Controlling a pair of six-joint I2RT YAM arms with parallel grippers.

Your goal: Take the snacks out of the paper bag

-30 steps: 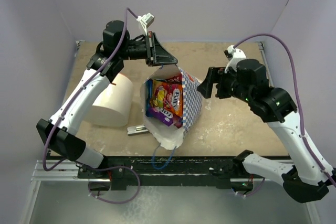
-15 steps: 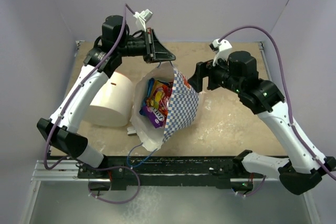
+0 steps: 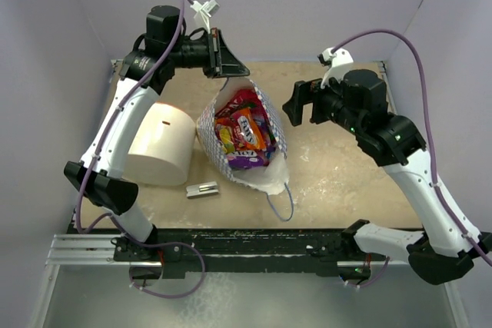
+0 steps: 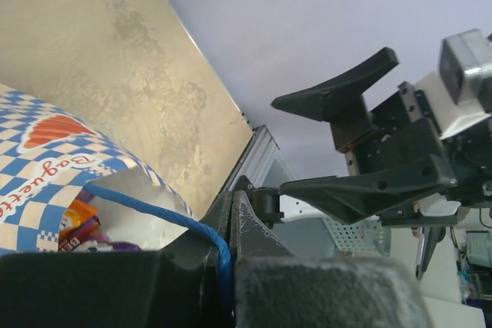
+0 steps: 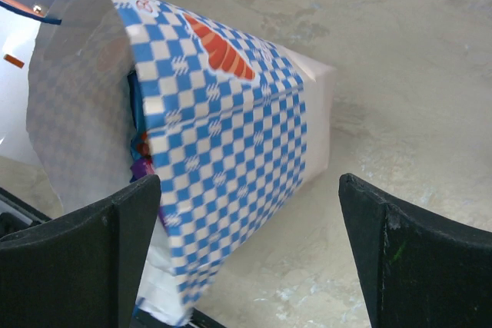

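The left claw (image 4: 233, 228) is shut tight on one blue string handle (image 4: 146, 209) of the paper bag (image 3: 265, 178) and holds that side up. The right claw (image 3: 296, 105) is spread wide with nothing in it, just beside the bag's checked side and not touching it. There are two claws, one bag, two string handles, one white roll (image 3: 161, 147) and one little grey clip (image 3: 203, 189). The snacks (image 3: 244, 132) lie in a heap inside the bag. I see purple, red, orange and pink ones, but they are packed too close to count. The second handle (image 3: 280, 205) hangs loose at the near rim. The top view looks best into the bag's open mouth. Only the left wrist view shows the string pinched between the fingers. The right wrist view shows the bag's outside with an orange mark (image 5: 219, 51). The roll is beside the bag on the left, and the clip lies near both. The surface (image 3: 346, 182) is bare to the right, up to the wall.
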